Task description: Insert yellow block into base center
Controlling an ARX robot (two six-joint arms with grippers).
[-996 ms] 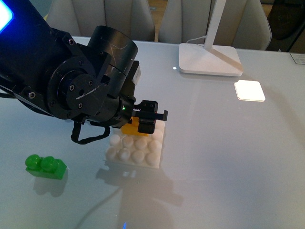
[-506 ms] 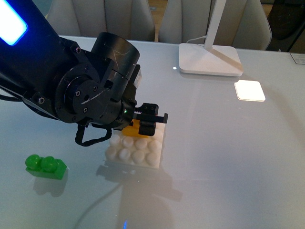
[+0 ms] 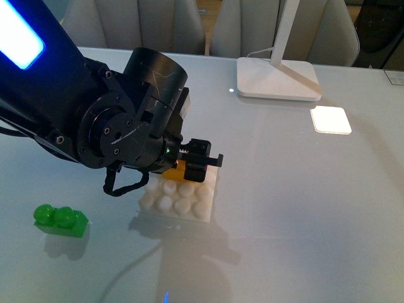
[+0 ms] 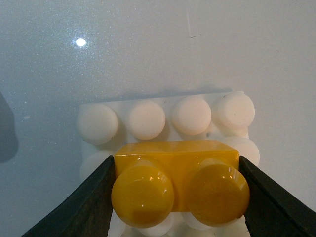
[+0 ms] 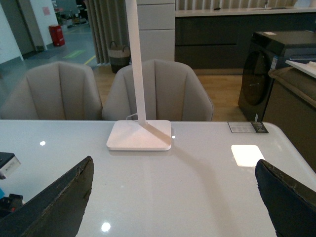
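Observation:
My left gripper (image 3: 192, 165) is shut on the yellow block (image 3: 175, 168), a two-stud brick. In the left wrist view the yellow block (image 4: 180, 180) sits between the two black fingers (image 4: 81, 207), right over the white studded base (image 4: 148, 118). In the front view the base (image 3: 180, 199) lies on the glass table, and the block hangs over its far middle studs; contact cannot be told. My right gripper (image 5: 173, 202) is open and empty, its black fingers (image 5: 54, 202) spread above bare table; it does not show in the front view.
A green two-stud brick (image 3: 60, 219) lies at the left front of the table. A white lamp foot (image 3: 278, 79) with its post stands at the back right, also in the right wrist view (image 5: 139, 135). A bright light patch (image 3: 331, 119) lies beside it. Chairs stand behind the table.
My left arm has shifted slightly, but the yellow block has stayed nearly in place over the base. The base and green brick have not moved.

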